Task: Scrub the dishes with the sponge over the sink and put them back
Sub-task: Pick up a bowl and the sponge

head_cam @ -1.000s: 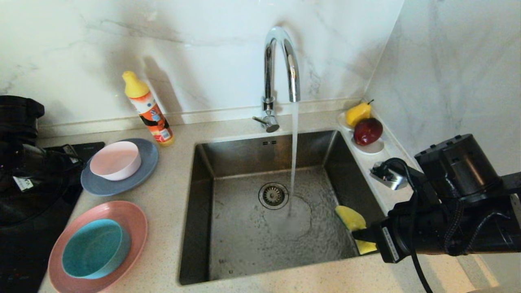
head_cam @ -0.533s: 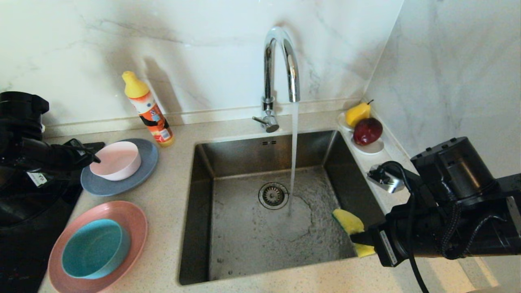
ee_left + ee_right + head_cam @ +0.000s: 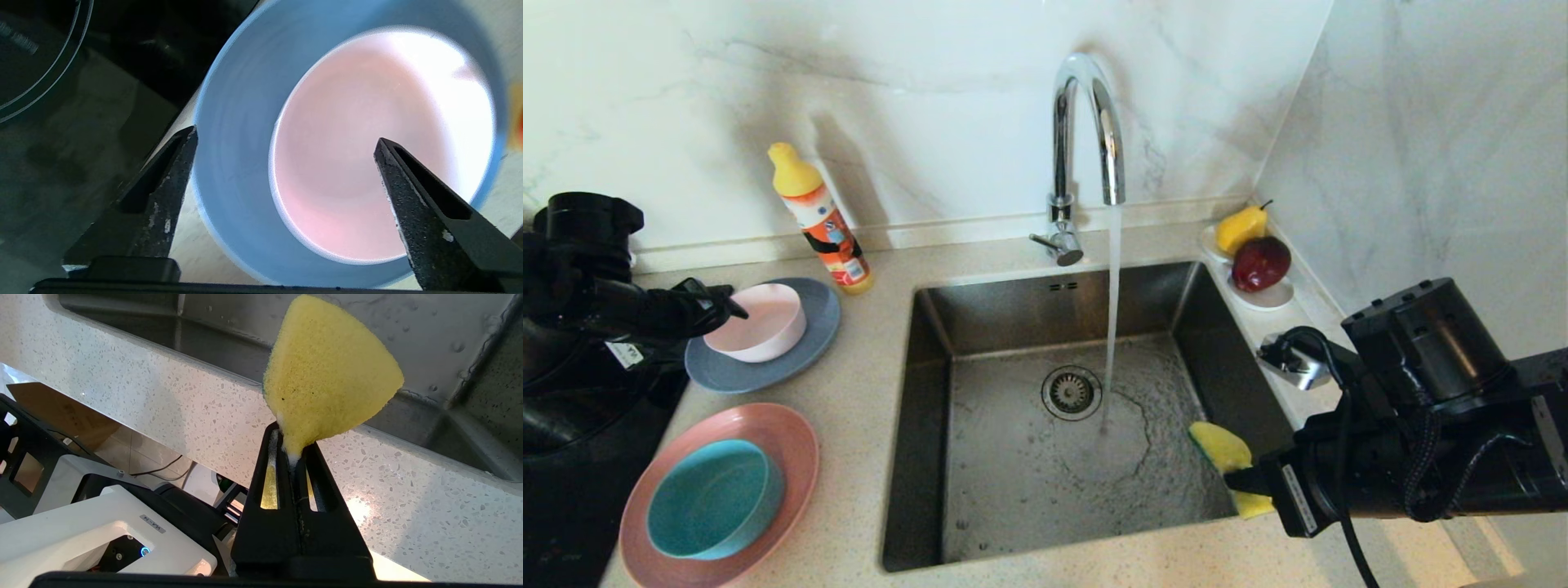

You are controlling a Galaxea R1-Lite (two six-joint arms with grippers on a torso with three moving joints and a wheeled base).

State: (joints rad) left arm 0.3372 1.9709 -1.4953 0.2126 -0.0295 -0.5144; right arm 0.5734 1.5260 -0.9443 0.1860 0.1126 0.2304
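In the head view, the left claw (image 3: pixel 723 306) reaches in over the near-left edge of the pale pink-white bowl (image 3: pixel 760 322), which sits on the grey-blue plate (image 3: pixel 792 359) on the surface (image 3: pixel 866 408). Nearer the robot than that claw, the teal bowl (image 3: pixel 715 498) rests in the pink plate (image 3: pixel 768 433). The right claw (image 3: pixel 1241 482) hangs at the sink's (image 3: pixel 1013 482) near-right corner, clamped on the sponge (image 3: pixel 1217 445), which juts out past its tips over the basin. Water runs from the faucet (image 3: pixel 1086 122) beyond it.

In the left wrist view, the left claw (image 3: pixel 286 147) stands wide, holding nothing; one finger (image 3: pixel 163 179) lies over the grey-blue plate's (image 3: pixel 233 143) outer edge, the other over the pale pink-white bowl (image 3: pixel 367 143), apparently above both rather than touching.

In the right wrist view, the right claw (image 3: pixel 292 441) pinches the bent sponge (image 3: pixel 327 375) at its narrow end, tips squeezed nearly together, with the surface (image 3: pixel 163 396) edge and sink (image 3: pixel 429 326) beyond.
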